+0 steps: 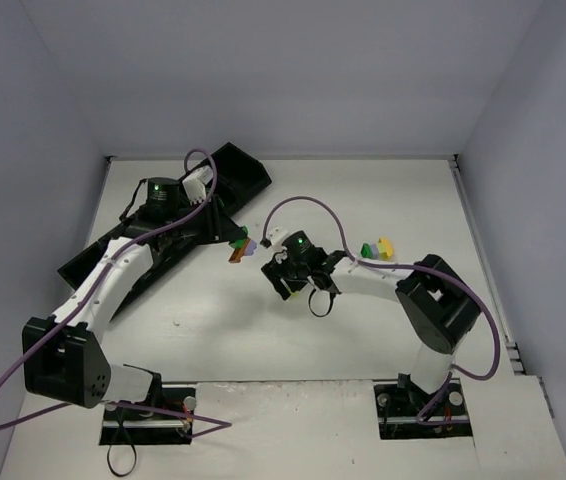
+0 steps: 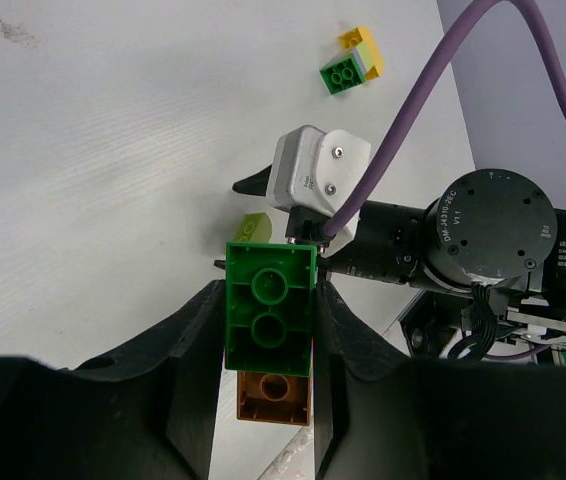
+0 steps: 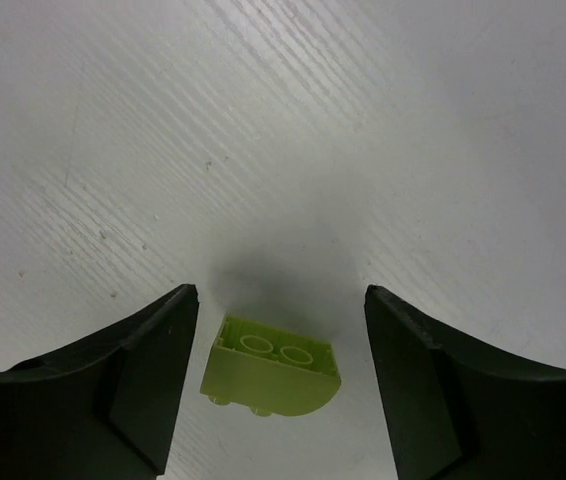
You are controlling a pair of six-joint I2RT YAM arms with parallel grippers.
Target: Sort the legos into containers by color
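Where lettering can be read, you will find it on the round motor housing (image 2: pixel 488 235) of the right arm, seen by the left wrist camera: "DM-J4310-2EC" and "V1.1"; the smaller characters at that frame's right edge are not legible.

Nearest that lens, the left gripper (image 2: pixel 268 335) is clamped on a green brick (image 2: pixel 268 320), two studs long, hollow underside to the camera; its black fingers (image 2: pixel 198 345) press both long sides. A brown brick (image 2: pixel 275 400) sits against the green one's near end, between the same fingers; whether the two are joined cannot be told. Beyond, a lime brick (image 2: pixel 253 228) lies on the white table (image 2: pixel 113 150); farther still, a second green brick (image 2: pixel 341 76) touches a yellow brick (image 2: pixel 361 45) with a lilac layer.

From the right wrist camera, the right gripper (image 3: pixel 281 300) stands with jaws wide; the lime brick, two open tubes up and one edge rounded, lies on the table between the fingertips, nearer the left one and touching neither.

Overhead, the held stack sits just beside the long black tray (image 1: pixel 238 165), on its right; the left arm covers most of the tray, so you cannot tell its contents.
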